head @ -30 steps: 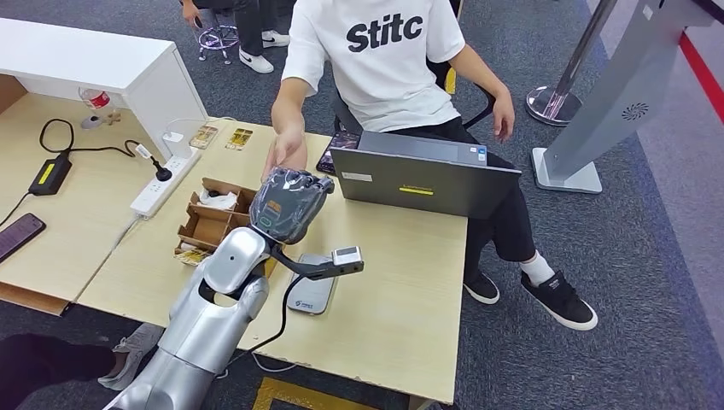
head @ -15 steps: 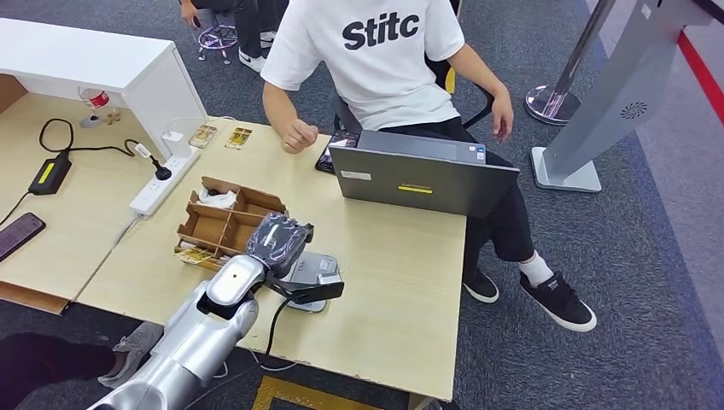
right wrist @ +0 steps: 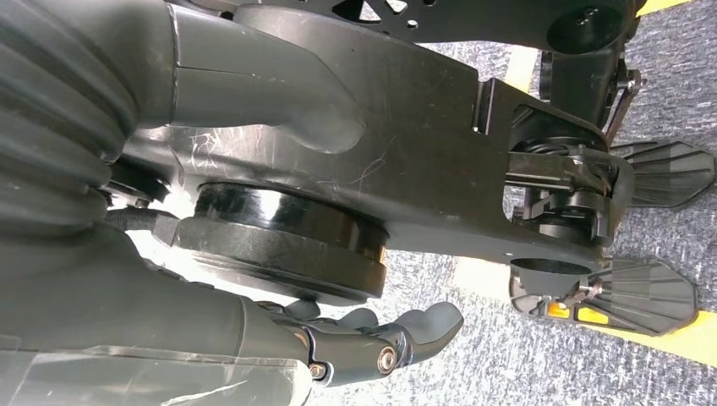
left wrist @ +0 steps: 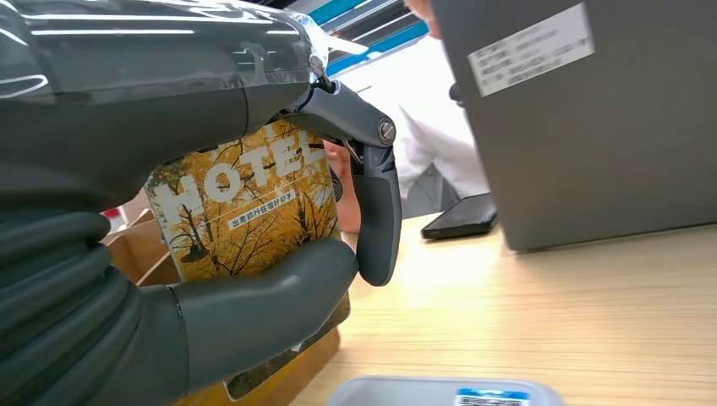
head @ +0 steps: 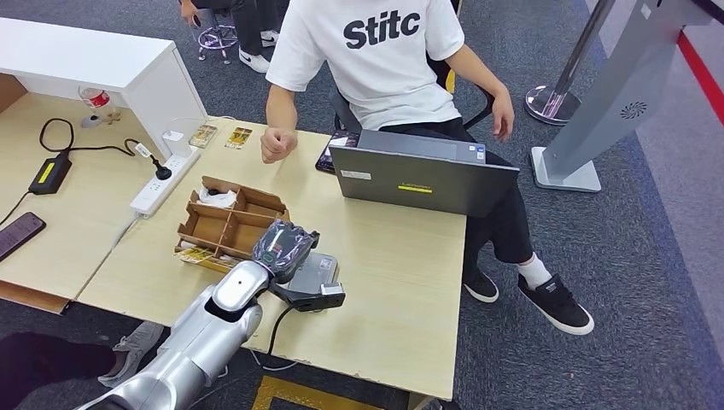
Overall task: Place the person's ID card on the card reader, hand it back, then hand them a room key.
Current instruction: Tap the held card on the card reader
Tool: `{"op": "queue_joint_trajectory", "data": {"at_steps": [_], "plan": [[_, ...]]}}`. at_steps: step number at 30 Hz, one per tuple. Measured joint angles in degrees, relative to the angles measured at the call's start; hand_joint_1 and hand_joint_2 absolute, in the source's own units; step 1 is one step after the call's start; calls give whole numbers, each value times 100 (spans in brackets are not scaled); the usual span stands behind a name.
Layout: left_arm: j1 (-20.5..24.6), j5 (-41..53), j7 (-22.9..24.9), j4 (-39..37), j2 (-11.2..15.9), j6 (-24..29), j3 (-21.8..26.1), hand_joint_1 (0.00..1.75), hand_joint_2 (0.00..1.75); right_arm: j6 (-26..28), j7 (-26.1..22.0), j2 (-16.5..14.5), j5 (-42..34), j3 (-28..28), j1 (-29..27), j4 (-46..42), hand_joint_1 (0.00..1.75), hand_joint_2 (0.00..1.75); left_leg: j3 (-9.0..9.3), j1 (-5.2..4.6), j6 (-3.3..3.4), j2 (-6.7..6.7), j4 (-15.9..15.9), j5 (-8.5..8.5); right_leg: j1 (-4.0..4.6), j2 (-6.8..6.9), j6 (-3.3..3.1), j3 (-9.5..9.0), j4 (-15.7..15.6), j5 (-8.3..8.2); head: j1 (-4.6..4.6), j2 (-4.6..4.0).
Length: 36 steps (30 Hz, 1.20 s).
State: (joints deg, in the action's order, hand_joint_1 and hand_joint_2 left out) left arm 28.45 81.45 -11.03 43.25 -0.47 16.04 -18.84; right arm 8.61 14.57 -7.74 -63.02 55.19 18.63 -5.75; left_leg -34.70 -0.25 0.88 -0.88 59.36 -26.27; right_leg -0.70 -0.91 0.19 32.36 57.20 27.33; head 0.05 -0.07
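My left hand (head: 283, 246) hovers low over the grey card reader (head: 318, 272) on the wooden table (head: 401, 290). In the left wrist view that hand (left wrist: 254, 300) pinches a yellow card printed HOTEL (left wrist: 245, 211) between thumb and a dark finger, held upright above the reader's edge (left wrist: 444, 392). The person in a white shirt (head: 376, 51) sits across the table, with a fist (head: 277, 143) resting near the far edge. My right hand (right wrist: 372, 342) hangs by my side above the carpet, fingers loosely out and holding nothing.
A brown cardboard organiser (head: 224, 224) stands just left of the reader. A grey laptop (head: 423, 179) stands at the far right, with a dark phone (head: 329, 158) beside it. Two small cards (head: 222, 137), a power strip (head: 162, 184) and cables lie to the left.
My left hand has dropped and drawn back from beside the person's outstretched hand to just above the reader. The person's hand has pulled back into a fist at the table's far edge.
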Motion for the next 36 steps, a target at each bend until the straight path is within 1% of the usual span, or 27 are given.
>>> {"op": "queue_joint_trajectory", "data": {"at_steps": [5,12,18,22,27,29,31,36], "plan": [[24,17,-107,-21,-92,156,0,175,175,-1,-31,0,-32,24,-2,0,0,175,-2,0,0,0,0,0,1,0,0,2,0,0,1,0],[28,86,-125,-75,-161,-37,0,175,175,-20,-29,0,-43,56,-1,0,0,175,-6,0,-1,1,0,1,2,0,0,5,0,0,-1,0],[51,203,-92,-384,-182,-38,-9,175,175,-39,4,0,-44,85,7,0,0,175,-7,0,-2,0,-1,1,3,0,0,9,0,0,0,0],[87,296,-46,-555,-235,153,-54,175,175,9,-32,-5,-57,103,1,0,0,175,-8,0,-4,0,0,2,4,0,-1,10,0,0,0,0],[149,449,159,-564,-293,614,-102,175,175,64,-235,-17,-111,132,-43,0,0,175,-10,1,-5,2,0,4,4,1,-1,12,1,-1,-1,0],[242,439,197,-429,-307,626,-102,175,175,66,-278,-17,-145,140,-52,1,0,175,-12,2,-5,3,0,4,4,2,-1,13,1,-1,-1,0],[337,413,204,-166,-311,528,-90,175,175,69,-308,-17,-179,149,-57,6,0,175,-15,4,-4,4,0,5,4,3,-1,14,1,-1,-1,0],[554,327,210,846,-308,88,152,175,175,74,-366,-17,-256,181,-64,28,0,175,-17,6,-3,5,0,6,4,4,-1,14,1,-1,0,0]]}}
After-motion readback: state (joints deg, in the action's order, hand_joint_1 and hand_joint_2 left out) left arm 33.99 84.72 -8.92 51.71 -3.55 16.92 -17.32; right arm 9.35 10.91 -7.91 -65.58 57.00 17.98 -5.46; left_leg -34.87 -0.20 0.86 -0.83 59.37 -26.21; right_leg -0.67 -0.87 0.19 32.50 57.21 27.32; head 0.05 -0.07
